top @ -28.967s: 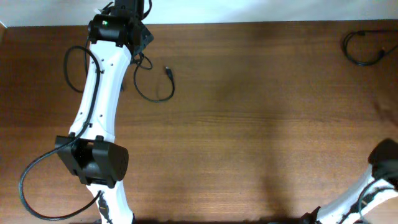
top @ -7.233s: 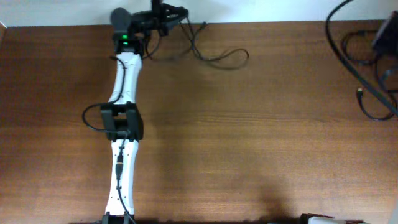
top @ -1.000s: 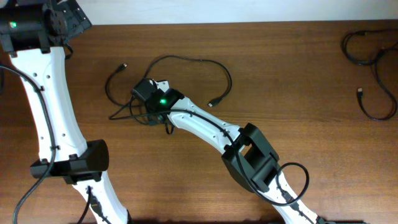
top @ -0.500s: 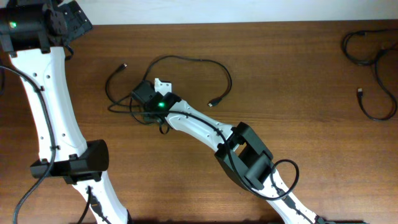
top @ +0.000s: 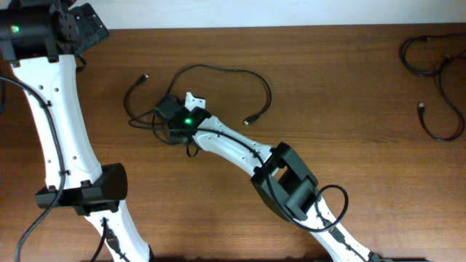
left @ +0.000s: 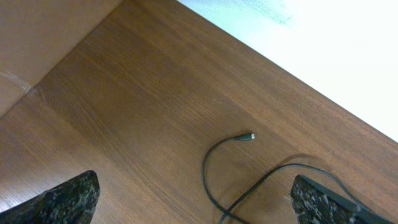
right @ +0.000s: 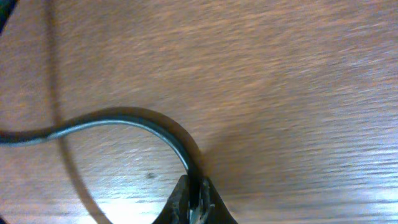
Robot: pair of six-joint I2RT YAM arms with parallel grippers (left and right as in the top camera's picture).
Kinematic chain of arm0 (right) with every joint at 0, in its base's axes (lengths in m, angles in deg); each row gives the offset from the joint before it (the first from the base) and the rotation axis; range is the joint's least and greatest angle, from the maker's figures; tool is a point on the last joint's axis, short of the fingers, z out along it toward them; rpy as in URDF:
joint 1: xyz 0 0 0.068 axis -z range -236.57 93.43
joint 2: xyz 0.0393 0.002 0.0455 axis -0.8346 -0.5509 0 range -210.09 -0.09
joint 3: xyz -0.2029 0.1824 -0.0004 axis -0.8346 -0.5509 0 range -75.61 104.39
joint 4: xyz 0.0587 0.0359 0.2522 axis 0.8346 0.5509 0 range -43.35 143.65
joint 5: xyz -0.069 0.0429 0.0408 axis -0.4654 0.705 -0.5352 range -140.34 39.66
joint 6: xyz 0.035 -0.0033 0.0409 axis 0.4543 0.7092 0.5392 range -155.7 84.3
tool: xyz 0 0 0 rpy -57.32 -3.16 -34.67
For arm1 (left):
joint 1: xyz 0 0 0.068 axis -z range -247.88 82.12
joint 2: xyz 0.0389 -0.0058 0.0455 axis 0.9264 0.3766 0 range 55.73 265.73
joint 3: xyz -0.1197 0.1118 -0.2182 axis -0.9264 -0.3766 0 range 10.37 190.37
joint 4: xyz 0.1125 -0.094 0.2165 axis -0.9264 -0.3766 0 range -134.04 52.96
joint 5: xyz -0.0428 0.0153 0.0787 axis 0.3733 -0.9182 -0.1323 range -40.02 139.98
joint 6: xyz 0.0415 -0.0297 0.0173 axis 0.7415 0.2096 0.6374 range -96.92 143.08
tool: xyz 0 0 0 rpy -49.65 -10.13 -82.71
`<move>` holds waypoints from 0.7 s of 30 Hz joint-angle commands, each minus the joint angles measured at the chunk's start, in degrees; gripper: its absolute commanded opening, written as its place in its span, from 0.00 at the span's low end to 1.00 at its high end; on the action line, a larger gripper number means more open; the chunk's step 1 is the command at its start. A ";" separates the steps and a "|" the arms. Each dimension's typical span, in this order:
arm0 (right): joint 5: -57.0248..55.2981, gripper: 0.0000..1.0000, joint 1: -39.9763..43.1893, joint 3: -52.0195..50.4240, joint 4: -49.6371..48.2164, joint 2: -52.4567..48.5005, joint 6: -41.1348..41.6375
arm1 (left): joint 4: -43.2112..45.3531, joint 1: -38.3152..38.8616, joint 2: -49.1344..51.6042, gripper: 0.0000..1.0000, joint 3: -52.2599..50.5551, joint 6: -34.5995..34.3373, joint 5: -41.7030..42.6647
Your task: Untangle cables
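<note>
Thin black cables [top: 218, 73] lie on the brown table, crossing in a tangle left of centre, with a long loop running right to a small plug [top: 249, 121]. Another plug [top: 145, 76] ends the left strand. My right gripper [top: 164, 116] sits on the tangle. In the right wrist view a curved stretch of cable [right: 124, 121] runs into my right gripper [right: 194, 200], which is shut on it. My left gripper [top: 91, 22] hovers at the table's far left corner. It is open [left: 196, 208], with a cable strand and plug [left: 249, 136] on the wood below it.
More black cables [top: 426, 62] lie at the far right edge of the table, one with a plug [top: 421, 108]. The table's back edge meets a white wall [left: 323, 56]. The right arm [top: 291, 182] stretches diagonally across the middle.
The right gripper's jaws have closed on the cable at the tangle. The wrist moved far toward the left and down. The left arm has moved up and to the left, and its gripper has opened.
</note>
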 commanded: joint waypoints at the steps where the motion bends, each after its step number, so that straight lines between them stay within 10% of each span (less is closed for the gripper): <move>1: -2.97 0.04 9.05 -2.43 5.18 -4.42 0.70 | -0.07 0.07 -1.75 0.99 0.42 -0.57 0.22; 7: -4.52 0.04 24.41 -2.12 6.16 1.07 -12.24 | 0.31 0.07 -1.75 0.99 0.42 -0.57 2.78; 21: -13.88 0.04 56.72 -2.12 19.63 8.59 -14.16 | 0.20 0.07 -1.75 0.99 0.42 -0.57 3.23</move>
